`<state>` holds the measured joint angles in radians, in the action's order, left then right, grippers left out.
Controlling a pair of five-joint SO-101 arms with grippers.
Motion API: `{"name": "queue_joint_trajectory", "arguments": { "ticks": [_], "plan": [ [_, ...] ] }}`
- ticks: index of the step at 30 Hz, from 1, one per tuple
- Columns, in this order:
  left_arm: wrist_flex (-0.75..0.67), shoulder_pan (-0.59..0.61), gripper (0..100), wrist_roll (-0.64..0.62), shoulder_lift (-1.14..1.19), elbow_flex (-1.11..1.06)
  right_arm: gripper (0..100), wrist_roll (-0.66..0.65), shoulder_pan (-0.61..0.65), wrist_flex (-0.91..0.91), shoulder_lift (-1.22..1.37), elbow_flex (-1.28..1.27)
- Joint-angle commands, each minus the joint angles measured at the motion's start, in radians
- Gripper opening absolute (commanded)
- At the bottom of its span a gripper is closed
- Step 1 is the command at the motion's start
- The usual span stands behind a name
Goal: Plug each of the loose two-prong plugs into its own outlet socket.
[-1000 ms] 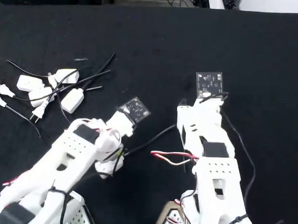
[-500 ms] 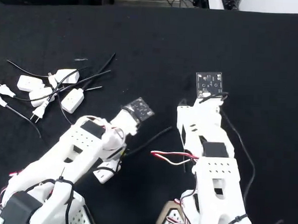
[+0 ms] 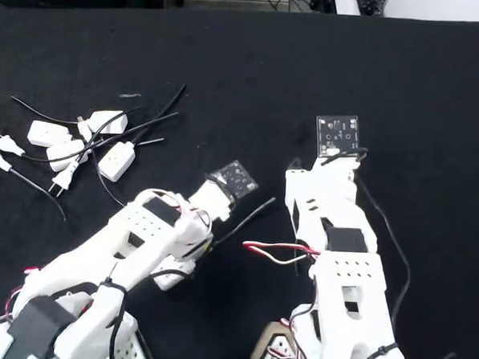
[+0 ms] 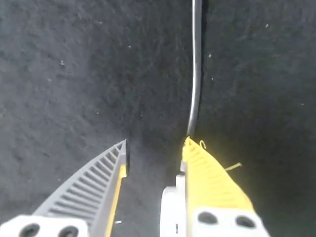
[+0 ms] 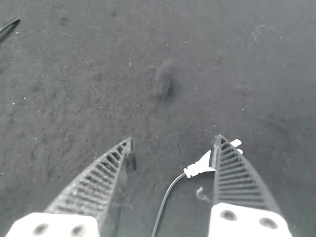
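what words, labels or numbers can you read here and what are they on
No text can be read.
The black square boards on the wrists carry pale dots only, too small to read as print.
The outlet sockets and two-prong plugs show no legible marking.

The left arm (image 3: 140, 239) and right arm (image 3: 345, 275) are white shells with black cables; red and white wires (image 3: 268, 251) loop behind the right tool (image 5: 173, 141). The left tool (image 4: 155, 144) pairs a grey ribbed finger (image 4: 91, 185) with a yellow finger (image 4: 207, 180), screw holes at their bases.
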<state>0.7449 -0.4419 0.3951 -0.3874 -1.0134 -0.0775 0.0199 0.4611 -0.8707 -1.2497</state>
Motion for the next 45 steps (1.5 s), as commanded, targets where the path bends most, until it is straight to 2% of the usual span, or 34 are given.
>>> {"name": "queue_joint_trajectory", "arguments": {
  "ticks": [1,6,10,18,22,25,27,32,36,38,40,42,45],
  "plan": [
    [-0.060,0.025,19,-0.068,0.031,-0.001,24.0,0.009,-0.018,-0.025,-0.036,0.005],
    [-0.057,0.048,19,-0.100,0.034,-0.002,24.0,0.008,-0.018,-0.026,-0.036,0.005],
    [0.005,0.048,19,-0.098,0.034,0.042,24.0,0.008,-0.018,-0.026,-0.036,0.004],
    [0.338,0.042,20,-0.092,0.035,0.297,24.0,0.008,-0.017,-0.026,-0.036,0.004],
    [0.393,0.004,24,-0.091,0.044,0.306,24.0,0.006,-0.017,-0.026,-0.036,0.005],
    [0.350,-0.062,24,-0.032,0.046,0.229,24.0,0.005,-0.017,-0.026,-0.036,0.005],
    [0.259,-0.094,24,-0.020,0.046,0.145,24.0,0.005,-0.017,-0.026,-0.036,0.005],
    [0.074,-0.033,24,-0.057,0.046,0.038,24.0,0.005,-0.017,-0.026,-0.036,0.005],
    [0.054,0.030,22,-0.103,0.046,0.041,24.0,0.005,-0.014,-0.026,-0.036,0.005],
    [0.055,0.035,15,-0.104,0.046,0.041,24.0,0.003,-0.014,-0.026,-0.036,0.005],
    [0.055,0.031,3,-0.107,0.038,0.041,24.0,0.003,-0.014,-0.026,-0.036,0.005],
    [0.055,0.031,6,-0.135,0.034,0.041,24.0,0.003,-0.014,-0.026,-0.036,0.005],
    [0.060,0.042,3,-0.259,0.038,0.090,24.0,0.003,-0.012,-0.026,-0.036,0.004]
  ]
}}
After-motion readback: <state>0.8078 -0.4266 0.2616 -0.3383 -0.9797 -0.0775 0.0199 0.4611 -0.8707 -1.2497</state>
